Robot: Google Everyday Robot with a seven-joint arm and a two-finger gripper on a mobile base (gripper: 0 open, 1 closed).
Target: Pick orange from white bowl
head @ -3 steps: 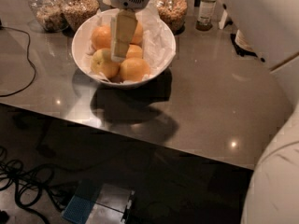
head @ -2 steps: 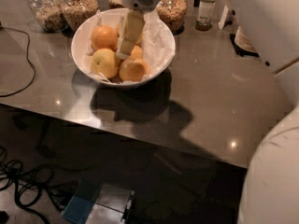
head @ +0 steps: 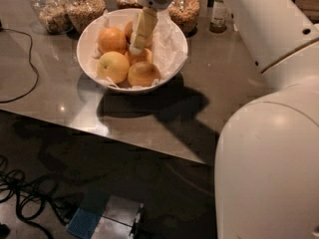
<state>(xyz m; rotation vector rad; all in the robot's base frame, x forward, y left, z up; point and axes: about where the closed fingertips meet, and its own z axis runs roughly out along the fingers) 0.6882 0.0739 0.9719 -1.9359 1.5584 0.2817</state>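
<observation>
Robot arm [head: 269, 29] reaches in from the right over the grey table [head: 214, 93]. The white bowl [head: 164, 78] stands towards the far edge, just in front of glass jars [head: 84, 6]. Open tabletop lies in front and to the right. The gripper [head: 135, 48] is above the bowl, its tip over the middle orange [head: 141, 57]. Whether it is clenched cannot be told. Judged step: reaching for the fruit. The next move calls for a grasp on an orange.
</observation>
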